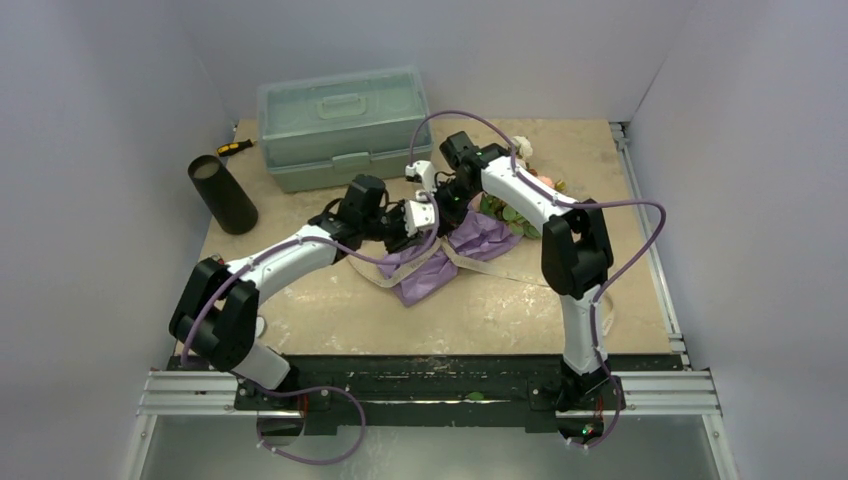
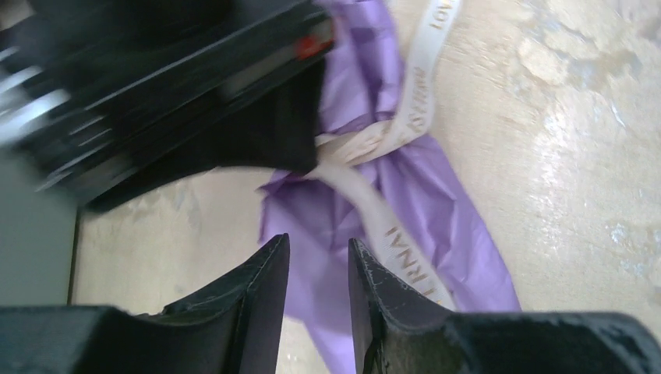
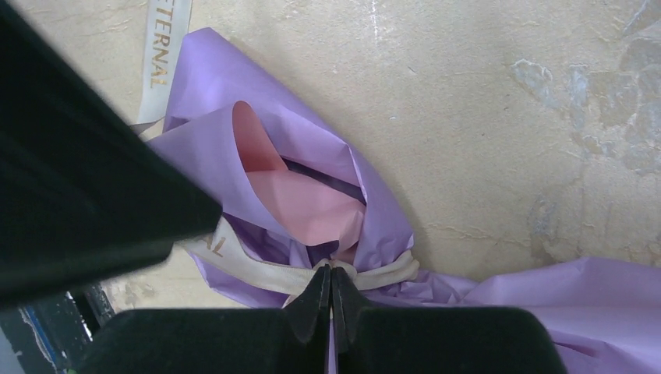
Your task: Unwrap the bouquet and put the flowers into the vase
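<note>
Step in hand: untying; the wrapping is not yet off. Bouquet (image 1: 470, 245): lying on the tabletop (image 1: 330, 300) in front of the pale green toolbox (image 1: 340, 125), purple paper bound by beige ribbon (image 3: 257, 273). Flowers (image 1: 515, 215): off the toolbox's right end. Vase (image 1: 222, 195): upright, left of the toolbox. Right pincer (image 3: 331, 292): closed tight, nipping the ribbon at its knot. Left pincer (image 2: 318, 292): part-open, empty, hovering in front of the toolbox. Next move, judged: a steady pull on the ribbon, with the paper held down.
</note>
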